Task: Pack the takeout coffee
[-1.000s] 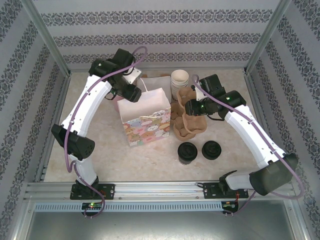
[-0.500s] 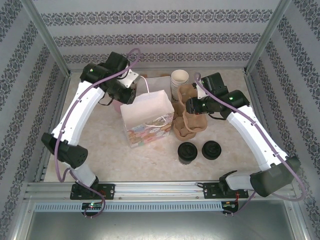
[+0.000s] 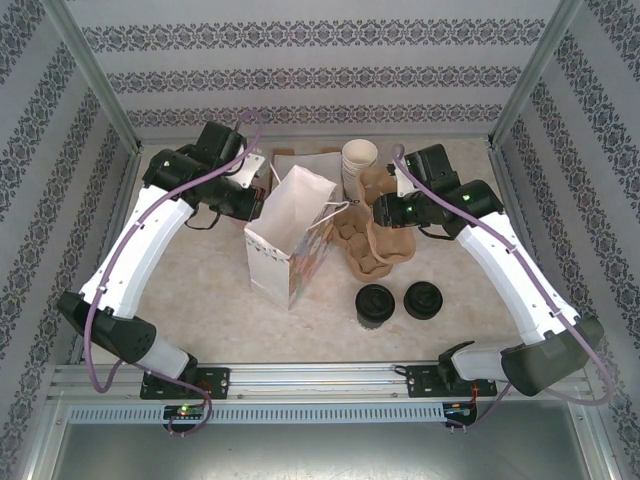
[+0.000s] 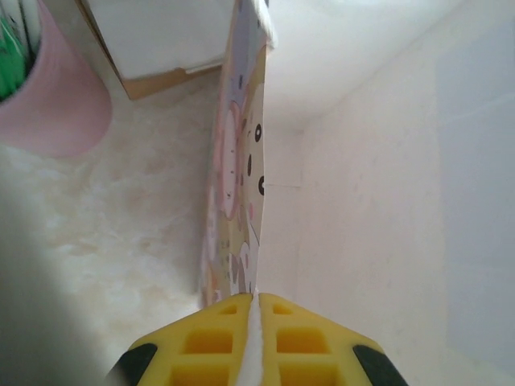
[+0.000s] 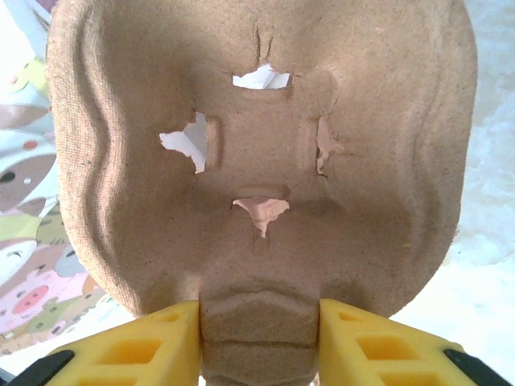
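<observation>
Plainly, neither arm has the takeout coffee point(image 3: 374, 303) yet. It stands upright on the table point(image 3: 200, 290) near the front edge, right of centre, with a second lidded cup point(image 3: 423, 299) just beside it on the right. Both are apart from the grippers.

The left gripper point(image 4: 256, 326) is pinched flat on the top edge of one wall of the paper bag point(image 3: 290, 240), holding the bag's mouth up at the left-centre of the table. The right gripper point(image 5: 259, 342) is clamped on a tab of the pulp carrier point(image 5: 257, 145), which sits just right of the bag and far of the two cups.

As for handling, the coffee is likely a thin-walled paper cup: soft enough to dent under a hard squeeze, and that could pop the black lid. The lid looks like smooth plastic, so it is a poor place to grip. The better hold is probably from the side, around the dark body a little below the lid's rim, with moderate closing force and the cup kept upright (whether it is full, and so heavy and sloshy, cannot be told from here). It would be safest to treat it as full and move it slowly.
</observation>
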Controlling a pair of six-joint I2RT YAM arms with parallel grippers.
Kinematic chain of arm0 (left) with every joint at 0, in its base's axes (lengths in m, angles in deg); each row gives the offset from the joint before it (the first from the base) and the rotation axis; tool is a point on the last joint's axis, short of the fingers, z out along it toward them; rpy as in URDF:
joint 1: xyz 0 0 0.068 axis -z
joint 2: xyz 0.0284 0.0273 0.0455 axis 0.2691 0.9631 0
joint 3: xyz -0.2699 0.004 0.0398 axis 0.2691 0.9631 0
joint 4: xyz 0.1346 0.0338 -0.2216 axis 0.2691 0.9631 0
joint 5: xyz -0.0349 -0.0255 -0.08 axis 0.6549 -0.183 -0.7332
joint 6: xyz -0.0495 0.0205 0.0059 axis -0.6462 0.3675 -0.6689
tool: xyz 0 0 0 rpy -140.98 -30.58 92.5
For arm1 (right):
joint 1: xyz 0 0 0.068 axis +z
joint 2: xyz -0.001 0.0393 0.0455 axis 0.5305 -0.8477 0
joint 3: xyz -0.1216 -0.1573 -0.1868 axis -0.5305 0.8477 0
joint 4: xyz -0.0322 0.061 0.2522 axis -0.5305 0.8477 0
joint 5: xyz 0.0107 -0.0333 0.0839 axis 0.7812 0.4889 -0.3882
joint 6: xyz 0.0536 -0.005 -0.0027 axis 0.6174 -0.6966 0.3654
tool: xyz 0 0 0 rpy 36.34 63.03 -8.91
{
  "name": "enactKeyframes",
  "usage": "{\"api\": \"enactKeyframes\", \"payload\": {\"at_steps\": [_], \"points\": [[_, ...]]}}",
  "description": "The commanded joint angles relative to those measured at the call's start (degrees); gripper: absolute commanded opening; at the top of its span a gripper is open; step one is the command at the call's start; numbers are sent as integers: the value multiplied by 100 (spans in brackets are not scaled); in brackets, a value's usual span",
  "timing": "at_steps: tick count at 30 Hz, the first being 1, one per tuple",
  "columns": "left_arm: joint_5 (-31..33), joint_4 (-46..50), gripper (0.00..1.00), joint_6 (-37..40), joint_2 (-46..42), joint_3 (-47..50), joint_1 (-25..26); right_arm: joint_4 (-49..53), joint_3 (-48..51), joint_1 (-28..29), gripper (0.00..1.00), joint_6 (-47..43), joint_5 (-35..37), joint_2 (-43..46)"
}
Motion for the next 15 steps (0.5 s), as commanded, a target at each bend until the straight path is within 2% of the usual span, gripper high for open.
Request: {"api": "enactKeyframes", "payload": {"at_steps": [1,4,9,15], "points": [[-418,-490,0,-1099,-565,432,-37,107,-299,24,39,205,115,137],[-348,-1002,0,-1747,-1208,994,-31,98,-385,33,39,339,65,175],[180,-1890,0,-2987,-2294,1999,122,17,-520,57,38,551,49,262],[1274,-2527,0,-4040,-2937,2717,894,-18,-799,86,39,662,118,210]]}}
